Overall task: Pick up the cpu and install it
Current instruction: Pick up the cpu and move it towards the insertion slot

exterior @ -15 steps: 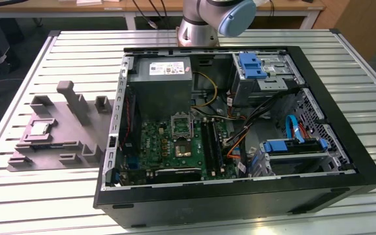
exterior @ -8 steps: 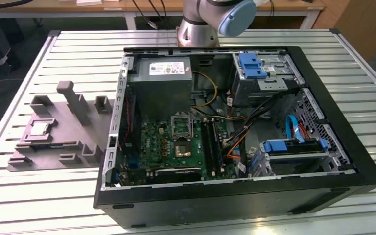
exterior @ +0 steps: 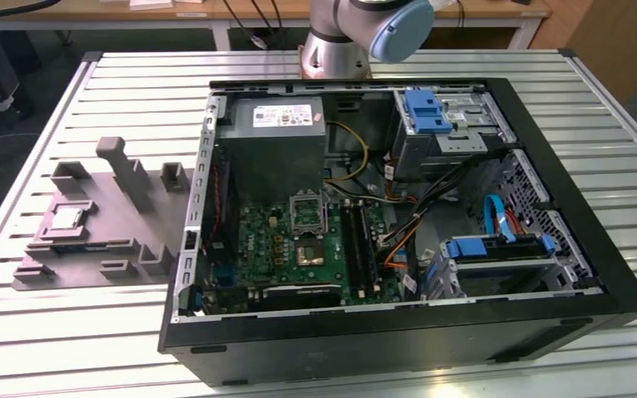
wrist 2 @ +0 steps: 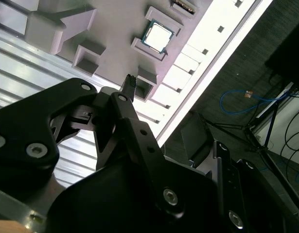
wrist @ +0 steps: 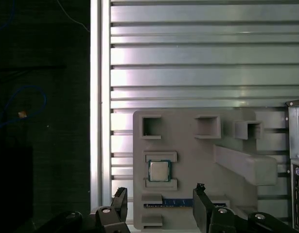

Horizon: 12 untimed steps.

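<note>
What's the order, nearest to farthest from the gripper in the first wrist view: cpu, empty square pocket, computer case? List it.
Nearest the gripper first:
1. cpu, on the grey tray just ahead of the open jaws.
2. empty square pocket, at the tray's far corner.
3. computer case, beside the tray.

Even overhead light falls across the slatted metal table (exterior: 64, 332) in the exterior view, with a warm flare on its near edge toward the exterior view's right, while the inside of the open computer case (exterior: 407, 332) sits in soft shadow. In the first wrist view the slats glare in white bands, the floor (wrist: 42, 145) beside the table drops to near black, and my gripper (wrist: 160, 189) reads as a dark, underexposed shape. In the second wrist view the table's edge burns out to pure white and the cpu (wrist 2: 157, 35) throws back a pale sheen.
</note>
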### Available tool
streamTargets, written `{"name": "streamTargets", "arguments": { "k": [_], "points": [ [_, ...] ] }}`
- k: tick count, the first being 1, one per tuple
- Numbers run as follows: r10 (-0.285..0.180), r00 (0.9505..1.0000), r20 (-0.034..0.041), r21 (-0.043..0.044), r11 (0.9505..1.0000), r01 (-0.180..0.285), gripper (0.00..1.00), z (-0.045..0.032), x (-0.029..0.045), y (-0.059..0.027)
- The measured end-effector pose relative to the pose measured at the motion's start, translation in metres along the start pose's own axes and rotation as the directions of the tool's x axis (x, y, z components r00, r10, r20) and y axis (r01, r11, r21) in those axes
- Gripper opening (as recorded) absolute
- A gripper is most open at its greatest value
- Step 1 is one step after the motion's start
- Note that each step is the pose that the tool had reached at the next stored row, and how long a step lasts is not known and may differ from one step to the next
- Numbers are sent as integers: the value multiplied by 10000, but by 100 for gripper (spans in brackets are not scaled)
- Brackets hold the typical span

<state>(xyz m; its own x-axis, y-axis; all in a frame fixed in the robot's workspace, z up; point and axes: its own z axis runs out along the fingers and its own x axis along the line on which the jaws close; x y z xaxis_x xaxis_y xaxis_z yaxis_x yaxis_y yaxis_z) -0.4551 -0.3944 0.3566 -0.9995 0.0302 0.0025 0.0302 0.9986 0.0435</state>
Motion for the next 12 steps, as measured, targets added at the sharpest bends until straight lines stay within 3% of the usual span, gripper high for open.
{"name": "streamTargets", "arguments": {
  "k": [12],
  "points": [
    [0,10000,0,0,10000,0,65,45,0,-2]
  ]
}}
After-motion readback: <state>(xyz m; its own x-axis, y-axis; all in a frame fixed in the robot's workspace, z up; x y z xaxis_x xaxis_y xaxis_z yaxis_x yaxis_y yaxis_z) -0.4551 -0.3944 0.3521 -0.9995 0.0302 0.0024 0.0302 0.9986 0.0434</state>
